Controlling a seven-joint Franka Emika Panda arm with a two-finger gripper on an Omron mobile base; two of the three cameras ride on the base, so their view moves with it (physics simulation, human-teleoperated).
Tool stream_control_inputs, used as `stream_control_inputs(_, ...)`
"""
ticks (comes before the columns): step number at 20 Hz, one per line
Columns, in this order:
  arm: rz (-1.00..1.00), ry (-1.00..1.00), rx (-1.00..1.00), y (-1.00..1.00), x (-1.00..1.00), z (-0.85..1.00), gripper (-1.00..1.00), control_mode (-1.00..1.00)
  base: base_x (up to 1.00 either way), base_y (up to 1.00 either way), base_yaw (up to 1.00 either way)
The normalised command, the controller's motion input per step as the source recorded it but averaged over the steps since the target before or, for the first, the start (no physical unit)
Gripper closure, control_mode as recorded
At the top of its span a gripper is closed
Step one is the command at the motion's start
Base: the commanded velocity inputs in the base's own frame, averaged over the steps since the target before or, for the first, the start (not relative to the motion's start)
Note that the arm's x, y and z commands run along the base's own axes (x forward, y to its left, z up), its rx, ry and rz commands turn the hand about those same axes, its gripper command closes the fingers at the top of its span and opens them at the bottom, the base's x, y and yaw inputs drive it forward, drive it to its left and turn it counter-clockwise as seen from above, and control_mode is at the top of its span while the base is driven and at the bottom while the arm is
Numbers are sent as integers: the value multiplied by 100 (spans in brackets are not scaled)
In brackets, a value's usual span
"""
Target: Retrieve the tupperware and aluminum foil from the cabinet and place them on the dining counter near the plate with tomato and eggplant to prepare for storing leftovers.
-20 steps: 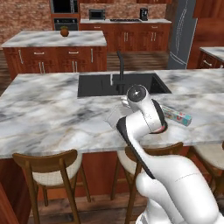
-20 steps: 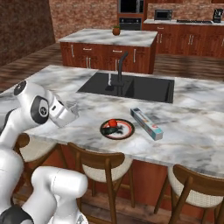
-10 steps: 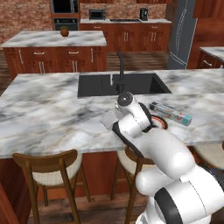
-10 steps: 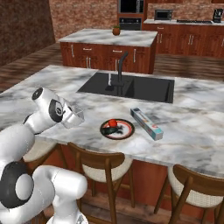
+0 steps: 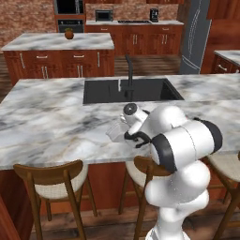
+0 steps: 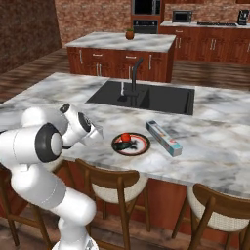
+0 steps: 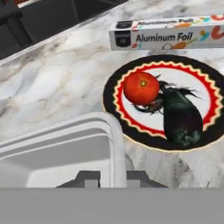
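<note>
- Now the gripper (image 7: 105,177) pinches the tupperware (image 7: 61,148) by its rim, keeping it low over the dining counter (image 7: 65,83).
- Beside it sits the plate (image 7: 164,100), aluminum foil (image 7: 168,37) just beyond, so leftovers stay close.

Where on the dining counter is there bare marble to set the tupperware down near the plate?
Bare marble lies between the plate and the sink, and on the plate's near-left side, under the held tupperware. It is crowded on the plate's other side, where the aluminum foil lies close by.
</note>
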Motion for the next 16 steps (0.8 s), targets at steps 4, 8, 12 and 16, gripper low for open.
stream_control_inputs(4,0,6,0,3,100,-59,100,-100,0,0,0)
stream_control_inputs(8,0,1,0,6,96,-52,-100,-100,0,0,0)
stream_control_inputs(12,0,0,0,0,22,15,-100,-100,0,0,0)
stream_control_inputs(16,-1,0,1,-25,0,91,-100,-100,0,0,0)
